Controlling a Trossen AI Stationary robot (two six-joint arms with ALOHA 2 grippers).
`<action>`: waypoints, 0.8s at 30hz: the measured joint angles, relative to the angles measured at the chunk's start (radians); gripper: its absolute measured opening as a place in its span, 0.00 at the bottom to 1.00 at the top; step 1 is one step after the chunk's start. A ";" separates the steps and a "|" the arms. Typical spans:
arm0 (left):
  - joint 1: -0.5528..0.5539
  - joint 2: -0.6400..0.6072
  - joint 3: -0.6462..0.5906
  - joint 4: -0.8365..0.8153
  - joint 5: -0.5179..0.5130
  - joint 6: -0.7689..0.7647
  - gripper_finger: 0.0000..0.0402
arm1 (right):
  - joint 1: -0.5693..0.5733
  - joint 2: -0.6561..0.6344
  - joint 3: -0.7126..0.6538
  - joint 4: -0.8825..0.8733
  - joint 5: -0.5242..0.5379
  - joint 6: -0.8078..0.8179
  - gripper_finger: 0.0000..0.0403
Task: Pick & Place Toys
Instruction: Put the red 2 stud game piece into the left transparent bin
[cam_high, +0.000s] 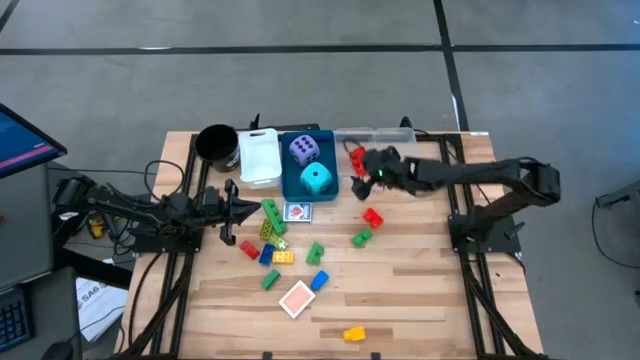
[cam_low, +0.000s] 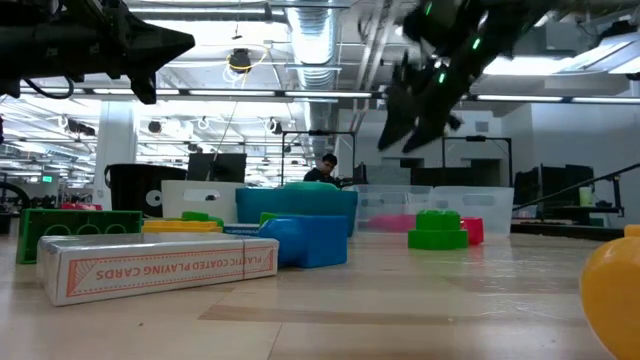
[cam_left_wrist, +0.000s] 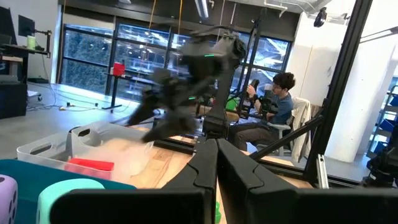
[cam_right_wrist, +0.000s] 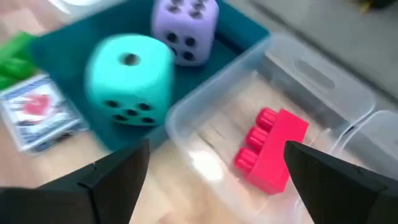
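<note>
A red brick (cam_right_wrist: 270, 149) lies on its side on the floor of the clear bin (cam_right_wrist: 323, 81). My right gripper (cam_right_wrist: 217, 186) hovers open above that bin's near left corner (cam_high: 358, 178), with nothing between its fingers. The purple die (cam_high: 304, 149) and the cyan die (cam_high: 317, 180) sit in the blue bin (cam_high: 292, 183). Several small bricks, such as a red one (cam_high: 372, 217) and a green one (cam_high: 361, 238), lie loose on the table, along with two card boxes. My left gripper (cam_high: 240, 208) waits shut at the table's left, holding nothing.
A black cup (cam_high: 215, 143) and a white bin (cam_high: 258, 155) stand at the far edge, left of the blue bin. A yellow brick (cam_high: 354, 334) lies near the front edge. A person sits in the room behind the table (cam_left_wrist: 277, 102).
</note>
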 joint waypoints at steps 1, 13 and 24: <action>0.000 0.000 0.000 0.000 0.000 0.000 0.01 | 0.048 -0.019 0.000 -0.027 0.044 0.026 0.90; 0.000 -0.001 0.000 0.026 -0.001 0.012 0.01 | 0.432 -0.018 -0.001 -0.242 0.323 0.406 0.86; 0.002 -0.001 0.000 0.159 -0.006 0.137 0.01 | 0.481 0.105 -0.050 -0.343 0.321 0.679 0.85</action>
